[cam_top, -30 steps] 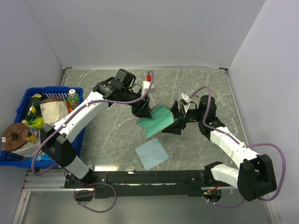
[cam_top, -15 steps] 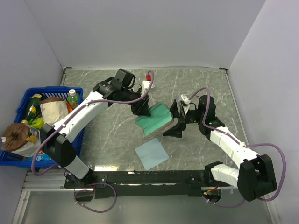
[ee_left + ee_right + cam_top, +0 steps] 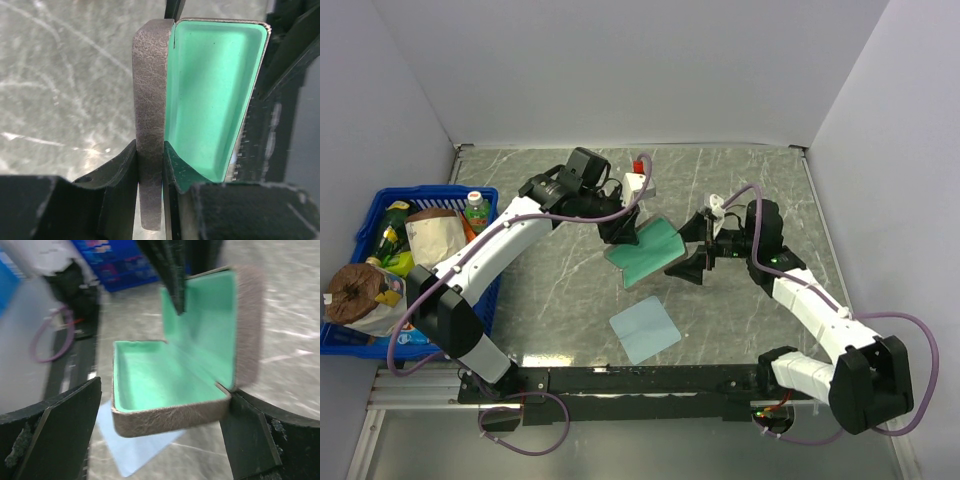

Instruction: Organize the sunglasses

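The sunglasses show in no view. The grey-brown case (image 3: 645,256) with teal lining stands open at mid-table, tilted and held off the surface. My left gripper (image 3: 626,236) is shut on one grey wall of the case (image 3: 150,100), one finger outside it and one on the lining; the pinch point (image 3: 150,172) sits low in the left wrist view. My right gripper (image 3: 691,252) stands wide open at the case's right end. In the right wrist view its fingers flank the case (image 3: 170,382) without touching it, the gripper's middle (image 3: 160,442) below the front wall.
A light blue cloth (image 3: 645,329) lies flat in front of the case, also under it in the right wrist view (image 3: 132,452). A blue basket (image 3: 372,214) full of groceries sits at the left edge. A small white item with a red cap (image 3: 638,178) lies behind the case.
My right gripper has opened wide at the case's right end. My left gripper has tightened on the case wall and carried the case slightly left.
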Robot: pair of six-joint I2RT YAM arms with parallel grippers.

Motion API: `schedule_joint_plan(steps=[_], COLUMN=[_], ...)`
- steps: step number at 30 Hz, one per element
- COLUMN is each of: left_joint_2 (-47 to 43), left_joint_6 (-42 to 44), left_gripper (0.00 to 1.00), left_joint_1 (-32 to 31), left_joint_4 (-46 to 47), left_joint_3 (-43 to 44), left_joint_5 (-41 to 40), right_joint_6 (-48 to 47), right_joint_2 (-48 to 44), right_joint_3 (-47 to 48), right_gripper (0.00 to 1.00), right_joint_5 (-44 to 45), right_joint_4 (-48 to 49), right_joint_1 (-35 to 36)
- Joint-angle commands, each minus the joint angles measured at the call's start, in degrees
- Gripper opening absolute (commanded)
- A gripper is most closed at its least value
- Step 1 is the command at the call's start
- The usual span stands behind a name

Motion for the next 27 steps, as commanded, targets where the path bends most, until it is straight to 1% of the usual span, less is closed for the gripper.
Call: schedule_joint_plan(steps=[1,7,11,17,22,27], left_joint_2=[-2.3,-1.7,-0.9,0.9,5.3,9.9], left_joint_6=[2.4,4.4,6.6,10.9,14.6,18.9], left_gripper=[0.26,0.26,0.26,0.26,0.26,0.26], left_joint_1=[0.3,0.2,0.2,0.1,-0.2,-1.8], left_joint_4=[0.4,0.3,0.0,1.4,0.4,0.7], left_joint_3=[2.6,2.9,3.2,1.9,4.9,6.3], left_joint_5=[-5.3,-8.7,-13.1,-19.2,-21.3,-22.6], right_joint_6=[-5.2,-7.5,-8.4,-7.5,-7.3,-5.5], right_joint_2=[-2.7,-3.0,-4.6,-7.5,-10.0,-12.4], right_joint_3=[2.6,3.3,3.5,3.1,3.0,2.1], right_gripper=[1.0,1.0,1.0,1.0,1.0,1.0], right_joint_5=[9.8,10.3,12.4,14.4,20.6,24.6], right_joint_4=[-0.4,-3.1,-3.6,-2.5,-1.5,1.0], right_joint_1=[-0.8,-2.1,-3.6,-7.4,-9.6,-14.3])
